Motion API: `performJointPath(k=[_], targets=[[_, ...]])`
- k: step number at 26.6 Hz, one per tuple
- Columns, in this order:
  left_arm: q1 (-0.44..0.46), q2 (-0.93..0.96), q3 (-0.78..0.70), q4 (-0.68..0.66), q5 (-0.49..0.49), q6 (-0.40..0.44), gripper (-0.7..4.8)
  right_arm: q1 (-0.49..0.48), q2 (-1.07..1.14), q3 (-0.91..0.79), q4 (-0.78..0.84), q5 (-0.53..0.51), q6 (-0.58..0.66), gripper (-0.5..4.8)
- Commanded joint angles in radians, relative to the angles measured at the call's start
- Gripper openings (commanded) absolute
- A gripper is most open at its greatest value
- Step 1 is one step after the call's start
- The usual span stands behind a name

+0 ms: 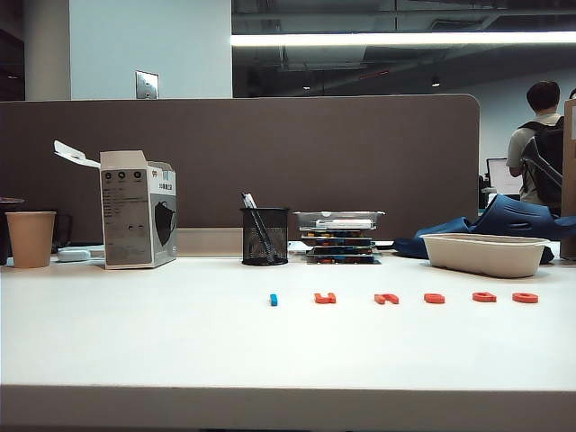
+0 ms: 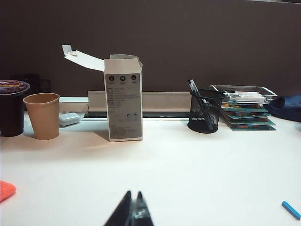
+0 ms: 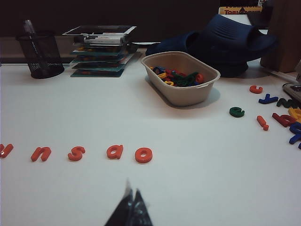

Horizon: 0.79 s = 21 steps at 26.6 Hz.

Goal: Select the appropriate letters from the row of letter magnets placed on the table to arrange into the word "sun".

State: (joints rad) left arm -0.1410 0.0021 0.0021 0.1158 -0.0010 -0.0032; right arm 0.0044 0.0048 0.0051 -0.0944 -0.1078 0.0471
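The row of letter magnets (image 1: 400, 298) lies across the desk (image 1: 180, 342), right of centre. Thin, light and stiff, each likely slides; pinch across its edges. Left claw (image 2: 133, 207) and right claw (image 3: 131, 200) hover nearer, both clenched, empty.

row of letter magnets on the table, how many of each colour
orange-red letters: 5
blue magnet: 1
total in the row of letter magnets: 6
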Motion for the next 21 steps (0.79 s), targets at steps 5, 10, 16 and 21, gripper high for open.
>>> performJointPath(k=[5,10,16,21], targets=[[-0.001,0.0,0.005,0.012,0.005,0.003,-0.05,0.001,-0.007,-0.006,0.017,0.001,0.0,0.0],[-0.001,0.0,0.005,0.012,0.005,0.003,-0.05,0.001,-0.007,-0.006,0.017,0.001,0.0,0.0],[-0.001,0.0,0.005,0.013,0.005,0.003,-0.05,0.001,-0.007,-0.006,0.017,0.001,0.0,0.0],[-0.001,0.0,0.038,0.012,0.035,-0.032,-0.05,0.001,-0.007,-0.006,0.017,0.001,0.0,0.0]])
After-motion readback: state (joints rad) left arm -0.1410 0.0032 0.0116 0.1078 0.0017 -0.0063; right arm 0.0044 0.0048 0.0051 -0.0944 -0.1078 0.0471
